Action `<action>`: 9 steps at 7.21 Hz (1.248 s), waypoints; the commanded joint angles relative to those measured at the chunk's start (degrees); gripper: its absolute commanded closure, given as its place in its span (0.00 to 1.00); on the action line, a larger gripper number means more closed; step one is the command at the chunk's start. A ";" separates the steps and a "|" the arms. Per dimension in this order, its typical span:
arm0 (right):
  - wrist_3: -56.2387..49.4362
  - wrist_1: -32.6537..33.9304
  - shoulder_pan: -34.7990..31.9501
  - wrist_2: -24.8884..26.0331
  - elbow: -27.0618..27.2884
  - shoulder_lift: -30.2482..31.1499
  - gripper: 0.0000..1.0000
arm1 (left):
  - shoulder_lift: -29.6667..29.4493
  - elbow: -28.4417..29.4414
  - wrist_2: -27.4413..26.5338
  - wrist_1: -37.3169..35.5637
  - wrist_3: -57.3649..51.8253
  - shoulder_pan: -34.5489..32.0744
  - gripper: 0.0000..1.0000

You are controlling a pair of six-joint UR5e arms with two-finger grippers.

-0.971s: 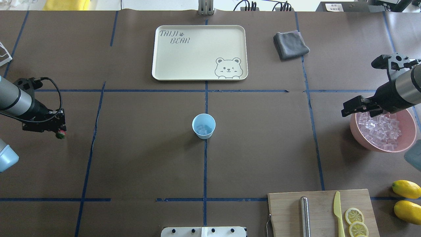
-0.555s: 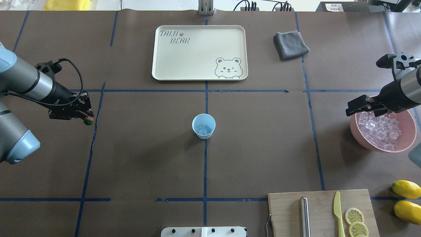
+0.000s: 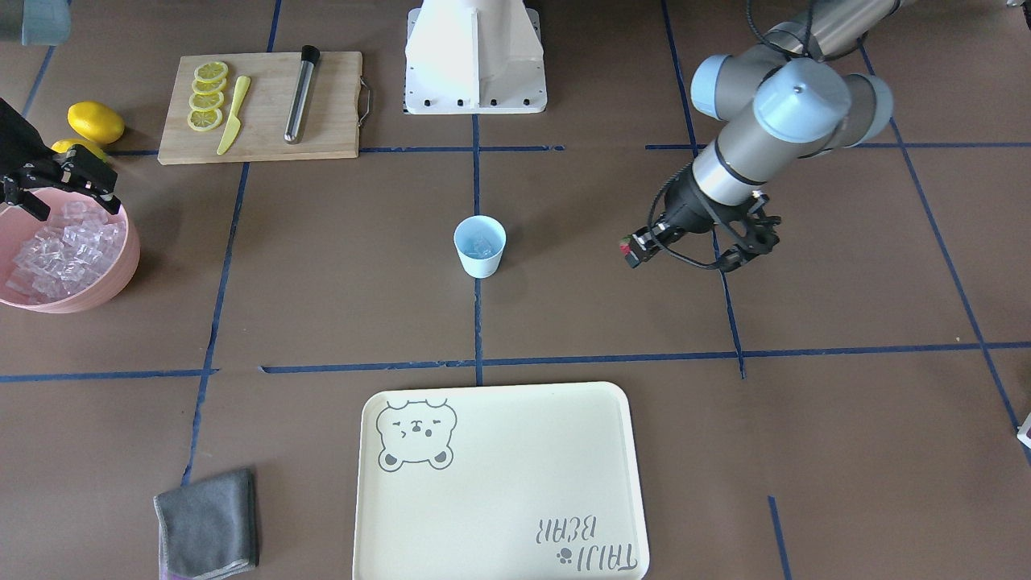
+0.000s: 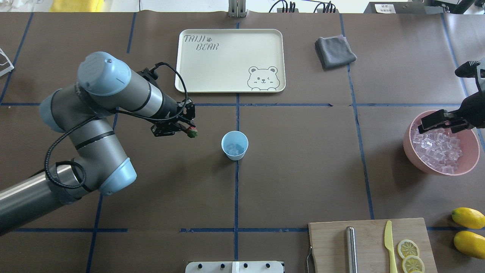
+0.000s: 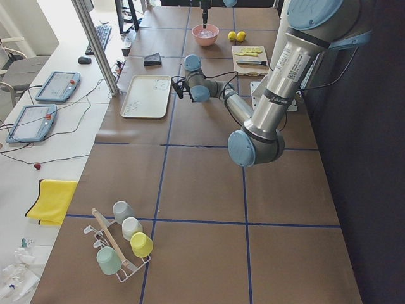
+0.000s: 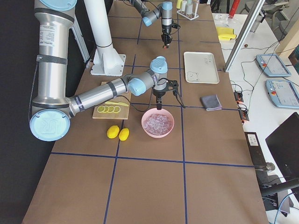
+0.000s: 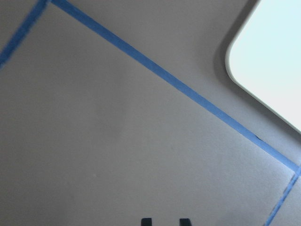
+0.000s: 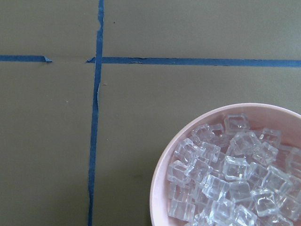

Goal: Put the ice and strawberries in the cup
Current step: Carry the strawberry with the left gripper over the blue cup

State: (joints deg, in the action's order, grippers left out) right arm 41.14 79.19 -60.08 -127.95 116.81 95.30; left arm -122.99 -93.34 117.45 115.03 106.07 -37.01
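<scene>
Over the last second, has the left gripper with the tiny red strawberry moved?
Yes. In the overhead view the left gripper, shut on the strawberry, has swung rightward toward the small pale blue plastic cup, now just short of it.

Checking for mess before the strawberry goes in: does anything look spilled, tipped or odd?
Nothing stands out. The cup stands upright with ice inside, the pink bowl holds its cubes, no cube shows loose on the table, and the left gripper holds the strawberry short of the cup.
</scene>
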 commanded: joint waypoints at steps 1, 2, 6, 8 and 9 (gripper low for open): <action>-0.09 0.00 -0.13 -0.02 0.08 0.15 0.01 | -5.41 2.63 -3.01 -0.07 3.27 2.21 1.00; -0.09 0.00 -0.13 -0.11 0.08 0.15 0.01 | -5.86 2.90 -3.97 -0.07 3.27 2.64 1.00; -0.09 0.00 -0.30 -0.90 -0.18 0.06 0.01 | -6.65 2.37 -6.62 0.02 3.27 5.20 0.87; -0.09 0.00 -0.30 -0.90 -0.27 0.06 0.01 | -6.65 2.37 -6.70 0.02 3.18 5.46 0.33; -0.09 0.00 -0.30 -0.90 -0.27 0.06 0.01 | -6.65 2.20 -6.70 0.02 3.18 5.46 0.16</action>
State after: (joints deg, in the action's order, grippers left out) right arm 41.05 79.19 -60.38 -128.85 116.57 95.38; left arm -129.63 -91.01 110.76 115.05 109.28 -31.61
